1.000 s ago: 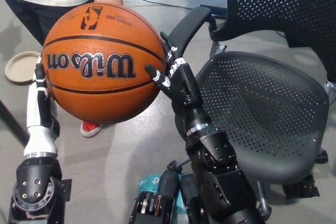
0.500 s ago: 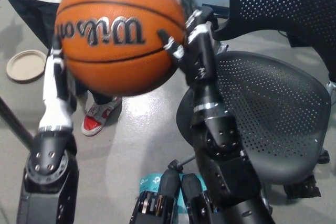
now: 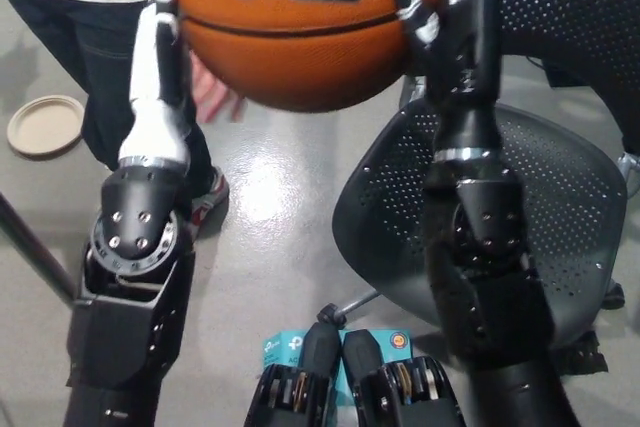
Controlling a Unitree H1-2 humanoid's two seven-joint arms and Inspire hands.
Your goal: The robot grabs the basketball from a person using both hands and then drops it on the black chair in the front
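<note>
- Orange basketball [image 3: 300, 32] clamped between both hands.
- White left hand [image 3: 160, 72] pressed on its left side.
- Black right hand [image 3: 455, 37] pressed opposite; black chair [image 3: 560, 207] below it.

I hold the Wilson basketball [image 3: 300, 27] between my white left hand [image 3: 160, 87] and my black right hand [image 3: 455, 37], one pressed to each side. Below the ball on my right is the black mesh chair [image 3: 560, 217]; behind the ball stands a person [image 3: 90, 7].
</note>
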